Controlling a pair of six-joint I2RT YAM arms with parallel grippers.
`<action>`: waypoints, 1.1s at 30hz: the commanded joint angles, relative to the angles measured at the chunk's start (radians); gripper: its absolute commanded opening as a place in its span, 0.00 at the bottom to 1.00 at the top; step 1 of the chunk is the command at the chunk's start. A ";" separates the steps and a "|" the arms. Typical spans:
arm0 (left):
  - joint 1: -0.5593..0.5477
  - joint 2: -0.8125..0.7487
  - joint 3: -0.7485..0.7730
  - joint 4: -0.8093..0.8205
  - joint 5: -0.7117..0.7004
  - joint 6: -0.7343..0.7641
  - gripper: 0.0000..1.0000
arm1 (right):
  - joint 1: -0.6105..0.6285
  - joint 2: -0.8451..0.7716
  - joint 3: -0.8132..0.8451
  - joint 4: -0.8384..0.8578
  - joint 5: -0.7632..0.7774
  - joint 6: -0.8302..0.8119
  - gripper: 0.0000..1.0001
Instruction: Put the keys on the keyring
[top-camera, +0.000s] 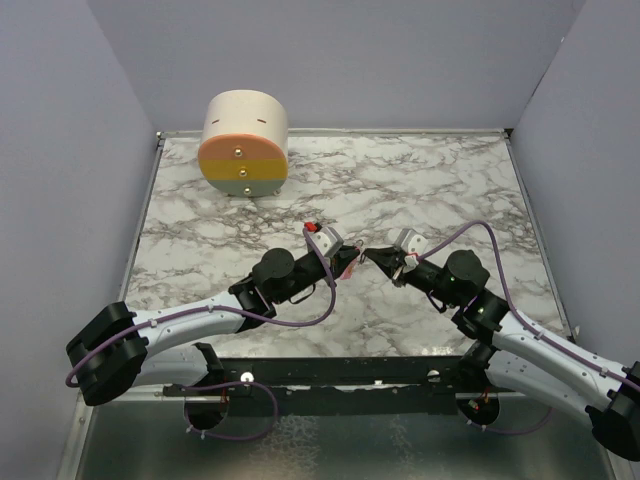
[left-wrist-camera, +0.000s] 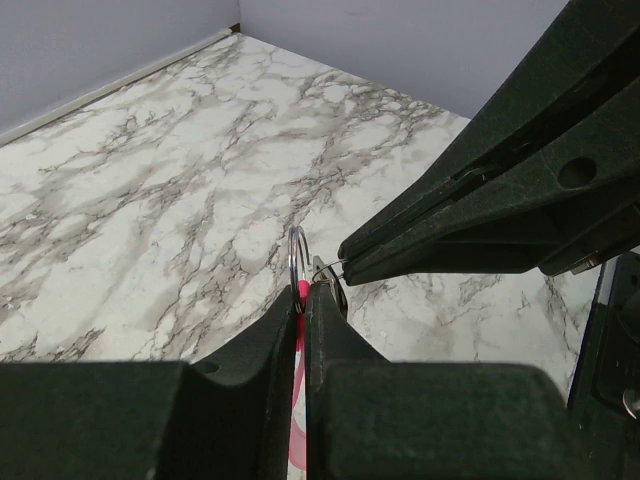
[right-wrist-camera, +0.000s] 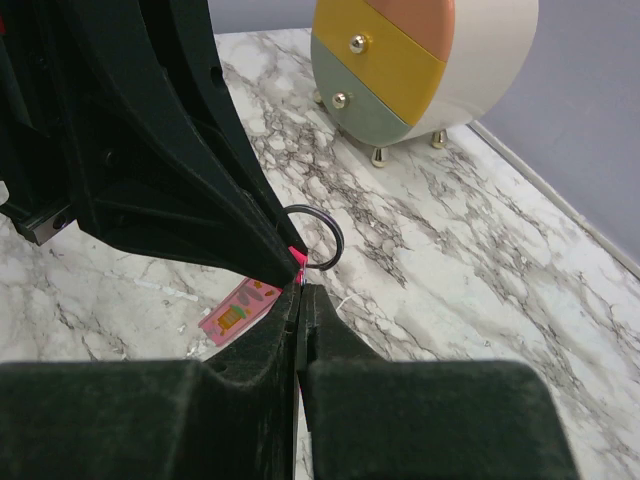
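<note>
The two grippers meet tip to tip above the middle of the marble table. My left gripper is shut on the bright pink key, which runs down between its fingers. Its printed pink end shows below those fingers in the right wrist view. The keyring, a thin metal loop, stands upright at the key's tip. My right gripper is shut on the ring's near edge. In the top view the ring and key show small at the fingertips.
A round cream drawer unit with pink, yellow and green fronts stands at the back left. Purple walls close in the table on three sides.
</note>
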 joint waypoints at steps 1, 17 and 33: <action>0.004 0.001 0.033 0.004 0.035 0.001 0.00 | 0.007 0.004 0.017 0.025 -0.010 -0.015 0.01; 0.003 -0.005 0.026 -0.009 0.047 0.001 0.00 | 0.007 -0.012 0.008 0.032 0.033 -0.019 0.01; 0.003 -0.015 0.031 -0.034 0.048 0.008 0.00 | 0.007 -0.022 0.004 0.026 0.060 -0.032 0.01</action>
